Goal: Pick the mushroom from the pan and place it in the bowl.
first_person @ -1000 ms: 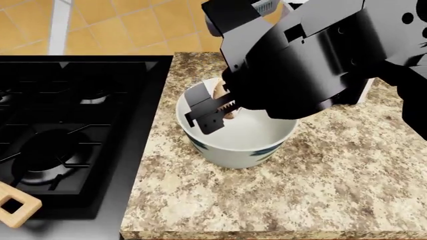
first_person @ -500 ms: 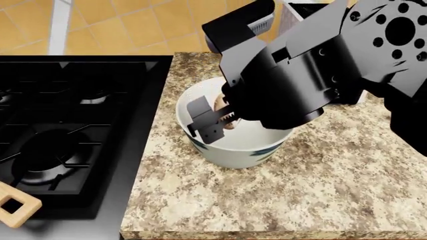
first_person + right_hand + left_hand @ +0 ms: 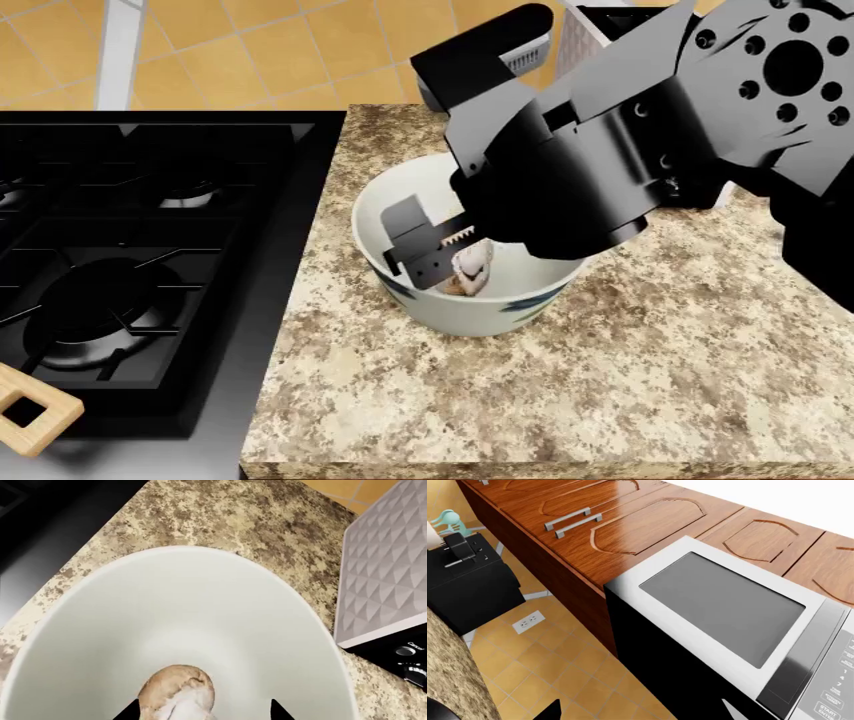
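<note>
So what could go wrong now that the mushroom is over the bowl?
The mushroom sits low between the right end effector fingers, inside the bowl. It might stick to a finger and ride back out when the arm lifts. The end effector is also close to the bowl's near rim, so pulling away sideways could bump or tip the bowl on the counter.

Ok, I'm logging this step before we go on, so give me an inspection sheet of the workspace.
Surface: speckled granite counter beside a black stove.
Job's things: mushroom inside the white bowl; of the pan only a wooden handle end shows.
Clutter: grey textured appliance near the bowl.
Grippers: right gripper over the bowl, jaws apart, mushroom between the tips; left gripper open and empty.
Cables: nothing seen.
Surroundings: microwave, wood cabinets, tiled wall.
</note>
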Robot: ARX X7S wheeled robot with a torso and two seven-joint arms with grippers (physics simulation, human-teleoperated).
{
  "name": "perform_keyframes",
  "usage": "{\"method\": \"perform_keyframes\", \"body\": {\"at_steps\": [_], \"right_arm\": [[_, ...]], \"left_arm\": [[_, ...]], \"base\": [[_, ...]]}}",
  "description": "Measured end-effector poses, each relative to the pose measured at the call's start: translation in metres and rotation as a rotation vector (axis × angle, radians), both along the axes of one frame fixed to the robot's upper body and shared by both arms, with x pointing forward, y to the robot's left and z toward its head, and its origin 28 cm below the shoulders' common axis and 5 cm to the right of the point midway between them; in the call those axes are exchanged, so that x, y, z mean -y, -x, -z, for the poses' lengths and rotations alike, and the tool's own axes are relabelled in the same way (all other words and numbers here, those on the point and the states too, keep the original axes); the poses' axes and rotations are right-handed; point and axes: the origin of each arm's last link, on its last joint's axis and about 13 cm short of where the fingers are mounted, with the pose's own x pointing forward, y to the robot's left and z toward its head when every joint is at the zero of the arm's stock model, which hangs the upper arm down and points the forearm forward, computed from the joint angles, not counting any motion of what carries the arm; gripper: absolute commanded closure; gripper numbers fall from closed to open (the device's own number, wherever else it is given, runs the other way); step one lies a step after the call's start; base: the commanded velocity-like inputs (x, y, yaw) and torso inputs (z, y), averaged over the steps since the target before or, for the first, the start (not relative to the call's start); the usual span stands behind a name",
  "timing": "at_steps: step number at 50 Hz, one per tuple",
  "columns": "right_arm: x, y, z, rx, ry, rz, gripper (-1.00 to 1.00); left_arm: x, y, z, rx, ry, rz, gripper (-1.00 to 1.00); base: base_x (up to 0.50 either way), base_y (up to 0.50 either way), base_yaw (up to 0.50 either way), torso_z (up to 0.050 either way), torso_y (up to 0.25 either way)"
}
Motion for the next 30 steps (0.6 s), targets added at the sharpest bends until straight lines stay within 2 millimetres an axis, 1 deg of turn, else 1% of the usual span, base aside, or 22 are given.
{"method": "perform_keyframes", "body": {"at_steps": [17, 30], "right_arm": [[0.002, 0.002, -0.007, 0.03, 0.014, 0.014, -1.0], [0.002, 0.011, -0.026, 0.089, 0.015, -0.009, -1.0]], "left_arm": [[0.0, 0.0, 0.0, -0.001, -0.002, 0.001, -1.0], [0.001, 0.001, -0.001, -0.001, -0.002, 0.0, -1.0]], "base": [[0.0, 0.0, 0.0, 0.0, 0.0], [0.0, 0.0, 0.0, 0.0, 0.0]]}}
